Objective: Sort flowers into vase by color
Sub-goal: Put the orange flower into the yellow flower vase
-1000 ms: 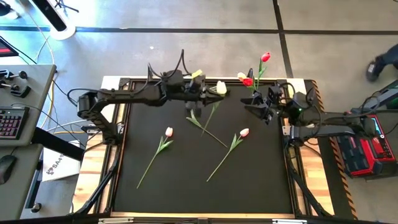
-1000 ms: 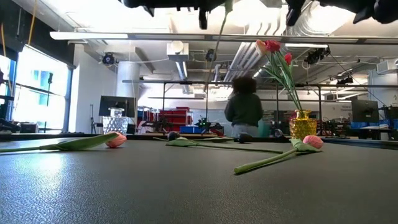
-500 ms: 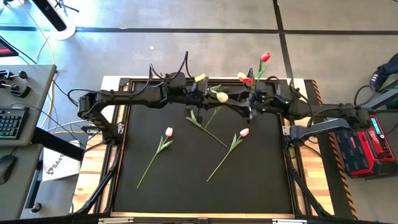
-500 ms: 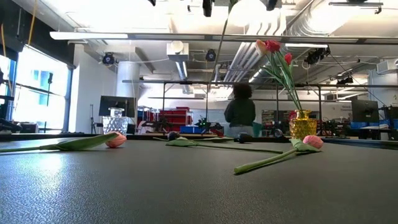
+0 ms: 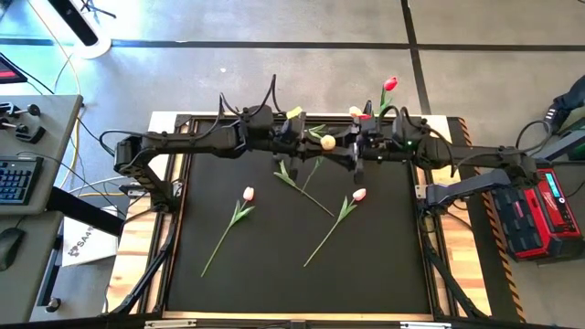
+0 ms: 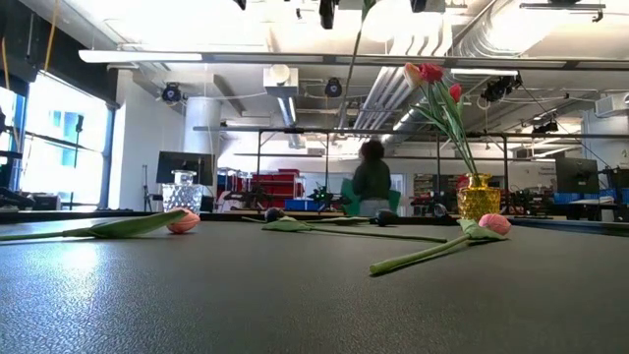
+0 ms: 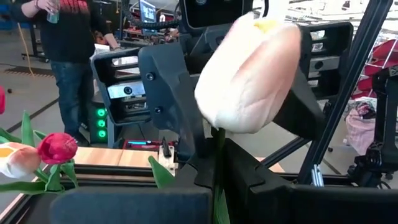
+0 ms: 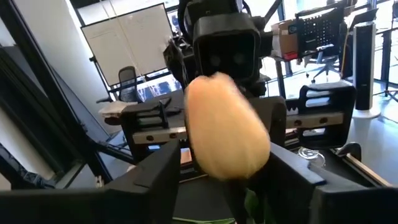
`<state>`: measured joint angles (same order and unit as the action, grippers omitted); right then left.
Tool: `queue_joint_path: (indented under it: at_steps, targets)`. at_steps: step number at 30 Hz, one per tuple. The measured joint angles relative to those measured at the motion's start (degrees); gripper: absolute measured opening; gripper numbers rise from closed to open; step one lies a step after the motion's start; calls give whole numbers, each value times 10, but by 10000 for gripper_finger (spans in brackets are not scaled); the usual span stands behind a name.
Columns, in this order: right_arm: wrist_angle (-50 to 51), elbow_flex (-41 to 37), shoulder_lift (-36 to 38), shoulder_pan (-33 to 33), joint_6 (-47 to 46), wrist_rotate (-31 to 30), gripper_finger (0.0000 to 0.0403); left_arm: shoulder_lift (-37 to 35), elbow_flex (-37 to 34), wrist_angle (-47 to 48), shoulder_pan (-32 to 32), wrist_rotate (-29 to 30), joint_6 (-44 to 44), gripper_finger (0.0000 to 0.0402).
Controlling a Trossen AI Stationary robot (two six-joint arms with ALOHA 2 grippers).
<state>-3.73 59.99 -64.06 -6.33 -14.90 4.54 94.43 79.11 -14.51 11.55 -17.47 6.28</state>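
Observation:
My left gripper [image 5: 306,142] is high over the table's far middle, shut on a white tulip [image 5: 326,142] whose head [image 7: 249,74] stands upright. My right gripper [image 5: 352,151] faces it from the right, open, with one finger on each side of that head [image 8: 227,134]; I see no touch. Two pink tulips [image 5: 248,194] [image 5: 359,195] lie flat on the black mat. A green stem with leaves [image 5: 306,190] lies between them. A gold vase [image 6: 479,197] at the far right holds red and yellow tulips [image 5: 370,117]. My left gripper pinches the white tulip's stem [image 7: 217,163] just below the head, between its two fingers. The fingers come level from the table's left and lie across the stem. The tulip is lifted clear and upright, its stem [image 6: 352,49] hanging below the fingers.
A clear glass vase [image 6: 182,192] stands at the far left in the low view. A raised frame [image 5: 183,219] edges the mat. A person [image 6: 371,187] walks in the room behind the table. The mat's near edge is bare.
My right gripper has risen and gone toward the table's left edge, from beside the gold vase up to the held white tulip, and its fingers now flank the head. My left gripper has kept hold of the tulip, shifting only slightly.

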Motion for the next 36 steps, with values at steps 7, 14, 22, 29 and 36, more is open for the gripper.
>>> queue_joint_path:
  at_steps: [7,14,22,29,36]
  targets:
    - [9,0,1,0,0,-3,124,0,0,1,0,0,-4,1]
    - [11,0,1,0,6,-16,64,0,0,1,-1,-5,-25,2]
    - [14,0,5,0,15,-25,7,0,0,1,-4,-6,-37,53]
    - [67,0,37,0,23,-67,7,0,0,20,-4,-40,-34,107]
    - [138,0,97,0,34,-111,5,0,0,88,1,-44,-34,128]
